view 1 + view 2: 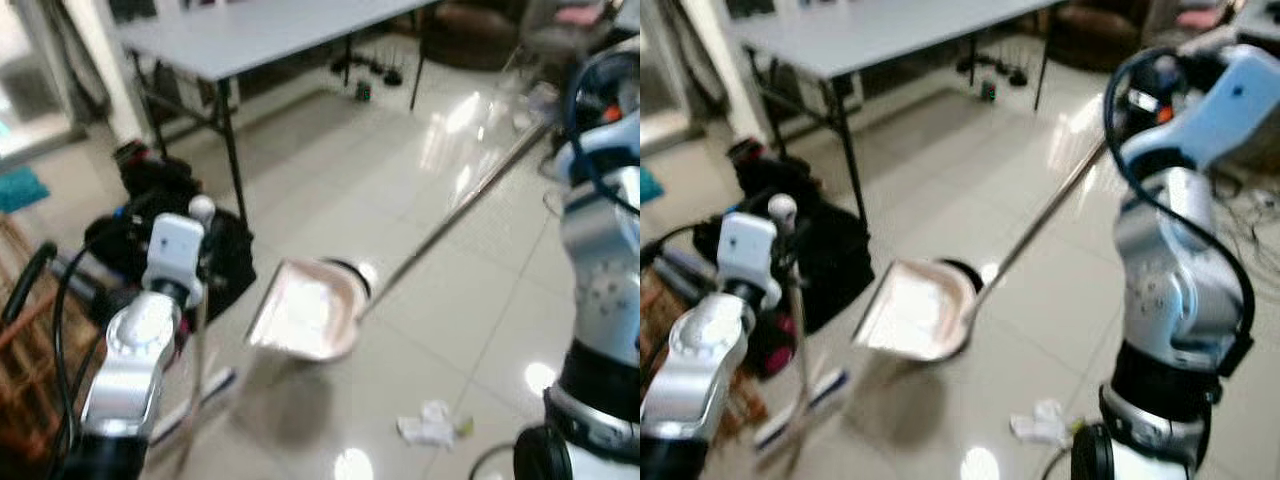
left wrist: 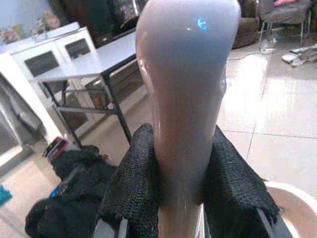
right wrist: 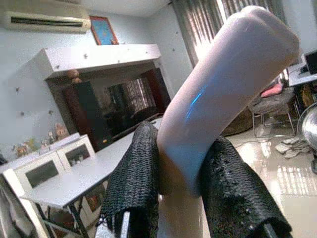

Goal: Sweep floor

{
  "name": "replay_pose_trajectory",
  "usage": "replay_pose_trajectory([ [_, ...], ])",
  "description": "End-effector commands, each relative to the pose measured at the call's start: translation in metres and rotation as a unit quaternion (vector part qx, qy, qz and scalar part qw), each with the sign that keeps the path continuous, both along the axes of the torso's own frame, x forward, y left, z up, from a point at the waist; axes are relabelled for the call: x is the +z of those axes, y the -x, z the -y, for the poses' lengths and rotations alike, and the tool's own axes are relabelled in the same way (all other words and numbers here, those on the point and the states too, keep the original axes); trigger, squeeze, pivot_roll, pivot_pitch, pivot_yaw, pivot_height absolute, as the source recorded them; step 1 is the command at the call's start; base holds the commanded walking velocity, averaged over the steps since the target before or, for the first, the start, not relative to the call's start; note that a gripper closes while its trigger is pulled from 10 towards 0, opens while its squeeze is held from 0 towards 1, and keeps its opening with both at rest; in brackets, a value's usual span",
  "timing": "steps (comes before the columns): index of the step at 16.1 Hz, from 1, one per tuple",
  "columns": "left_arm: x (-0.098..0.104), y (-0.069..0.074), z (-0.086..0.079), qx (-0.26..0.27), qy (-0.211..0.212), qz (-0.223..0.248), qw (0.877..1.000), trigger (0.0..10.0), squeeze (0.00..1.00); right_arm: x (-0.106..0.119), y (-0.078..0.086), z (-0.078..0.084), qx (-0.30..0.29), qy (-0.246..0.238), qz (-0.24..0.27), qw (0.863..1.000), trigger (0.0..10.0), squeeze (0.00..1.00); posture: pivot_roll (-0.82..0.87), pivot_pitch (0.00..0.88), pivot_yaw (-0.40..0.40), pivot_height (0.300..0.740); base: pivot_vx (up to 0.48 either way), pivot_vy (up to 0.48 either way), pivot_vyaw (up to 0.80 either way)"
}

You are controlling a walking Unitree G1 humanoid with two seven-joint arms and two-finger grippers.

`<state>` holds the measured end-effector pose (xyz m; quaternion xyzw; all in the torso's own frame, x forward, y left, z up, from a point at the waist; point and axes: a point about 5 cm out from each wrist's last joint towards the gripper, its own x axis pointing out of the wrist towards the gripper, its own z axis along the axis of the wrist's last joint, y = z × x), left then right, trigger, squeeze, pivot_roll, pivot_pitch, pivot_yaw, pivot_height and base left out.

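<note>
Glossy tiled floor (image 1: 420, 190) beneath grey table (image 1: 240, 35). Left gripper (image 2: 173, 198) clamps broom handle (image 2: 185, 99); right gripper (image 3: 181, 193) clamps dustpan handle (image 3: 218, 94). Dustpan (image 1: 305, 310), contents unclear, hangs tilted near crumpled paper (image 1: 428, 424).

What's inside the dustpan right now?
The pale long-handled dustpan tray looks bare, with no debris visible, though the view is blurred. The crumpled white paper scrap lies on the glossy tiled floor outside it.

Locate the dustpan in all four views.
Left eye: dustpan centre, nearer than the grey table.
Right eye: centre-left.
Left wrist: pale rim beyond the broom handle.
Right wrist: its handle in the right end effector.
Shared landmark: grey table.
</note>
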<state>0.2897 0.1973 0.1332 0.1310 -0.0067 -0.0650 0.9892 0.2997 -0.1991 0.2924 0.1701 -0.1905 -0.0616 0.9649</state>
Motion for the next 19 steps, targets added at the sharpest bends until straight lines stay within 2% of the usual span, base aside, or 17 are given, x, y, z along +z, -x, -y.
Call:
replay_pose_trajectory([
  [1, 0.0094, -0.0025, 0.0098, -0.017, 0.0, 0.024, 1.0, 10.0, 0.0, 0.011, 0.0077, 0.0083, -0.024, 0.003, 0.03, 0.999, 10.0, 0.0, 0.02, 0.0, 0.02, 0.74, 0.409, 0.0, -0.53],
  [15, 0.0094, -0.0031, 0.0106, -0.016, -0.001, 0.022, 1.0, 10.0, 0.0, 0.0069, 0.0069, 0.0095, -0.031, 0.012, 0.031, 0.999, 10.0, 0.0, 0.03, 0.005, 0.023, 0.74, 0.407, 0.0, 0.0],
  [19, 0.0092, -0.0023, 0.0088, -0.013, -0.002, 0.022, 1.0, 10.0, 0.0, 0.0037, 0.0061, 0.0053, -0.028, 0.043, 0.029, 0.998, 10.0, 0.0, 0.04, 0.005, 0.019, 0.74, 0.409, 0.0, 0.0],
])
